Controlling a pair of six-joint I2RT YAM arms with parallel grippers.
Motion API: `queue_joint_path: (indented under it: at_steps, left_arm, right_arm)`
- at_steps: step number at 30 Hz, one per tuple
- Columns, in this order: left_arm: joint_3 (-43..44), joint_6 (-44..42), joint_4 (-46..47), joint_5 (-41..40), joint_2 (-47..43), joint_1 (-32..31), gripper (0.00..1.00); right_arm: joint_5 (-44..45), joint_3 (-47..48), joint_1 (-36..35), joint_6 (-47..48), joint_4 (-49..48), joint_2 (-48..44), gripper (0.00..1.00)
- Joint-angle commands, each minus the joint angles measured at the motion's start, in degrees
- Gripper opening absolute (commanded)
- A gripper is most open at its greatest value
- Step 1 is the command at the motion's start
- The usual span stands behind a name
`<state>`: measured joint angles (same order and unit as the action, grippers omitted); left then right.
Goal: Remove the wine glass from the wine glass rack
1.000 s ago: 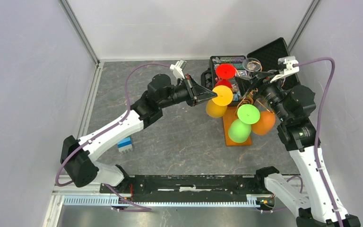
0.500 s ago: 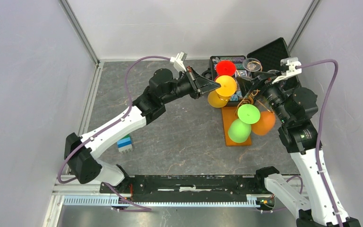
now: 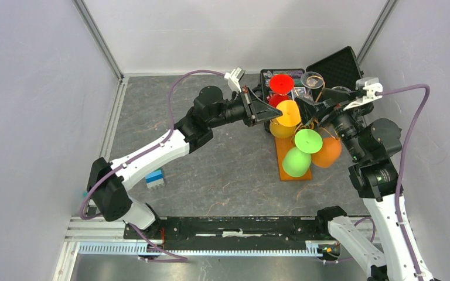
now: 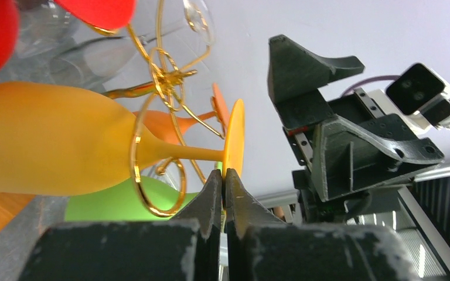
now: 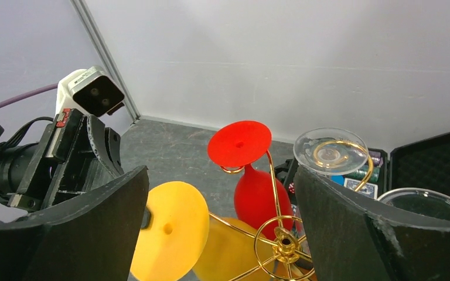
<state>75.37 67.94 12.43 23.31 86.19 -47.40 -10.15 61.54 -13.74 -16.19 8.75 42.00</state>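
The wine glass rack, gold wire (image 3: 312,120) on an orange-brown wooden base (image 3: 283,170), holds several glasses. A yellow wine glass (image 3: 287,113) hangs tilted at its left, its stem still inside a gold spiral arm (image 4: 152,158). My left gripper (image 3: 271,112) is shut on the rim of the glass's foot (image 4: 235,137); the fingertips (image 4: 215,182) pinch its lower edge. My right gripper (image 3: 315,109) is wide open and empty above the rack's hub (image 5: 285,241), with the yellow foot (image 5: 170,231) beside its left finger (image 5: 94,222).
Red (image 3: 282,84), green (image 3: 307,140), orange (image 3: 330,153) and clear (image 3: 313,79) glasses also hang on the rack. An open black case (image 3: 340,64) stands behind it. A blue block (image 3: 154,177) lies at the left. Walls close in on both sides.
My left gripper has moved right and slightly back, carrying the yellow glass's foot closer to the rack's middle. My right arm has shifted a little to the right, still open.
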Motion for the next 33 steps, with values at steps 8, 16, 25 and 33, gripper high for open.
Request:
queue_joint_path:
  at_steps: [8, 16, 25, 33]
  left_arm:
    - [-5.64, 2.20, 6.03, 5.51, -9.03, -1.12, 0.02]
    - [-12.25, 2.30, 5.37, 2.10, -16.79, -0.86, 0.02]
    - [-14.04, 2.32, 3.81, 1.35, -26.29, 4.07, 0.02]
    - [-13.47, 3.75, 3.25, 4.30, -31.10, 8.20, 0.02]
  right_arm:
    - [-8.65, -2.48, 0.14, 0.68, -8.30, -2.14, 0.98]
    - [-15.87, -2.56, 0.14, -0.34, -11.92, -2.97, 0.98]
    - [-22.99, -4.39, 0.07, -18.34, -21.00, -0.39, 0.98]
    - [-23.71, -9.39, -1.19, -34.70, -37.80, 1.99, 0.98]
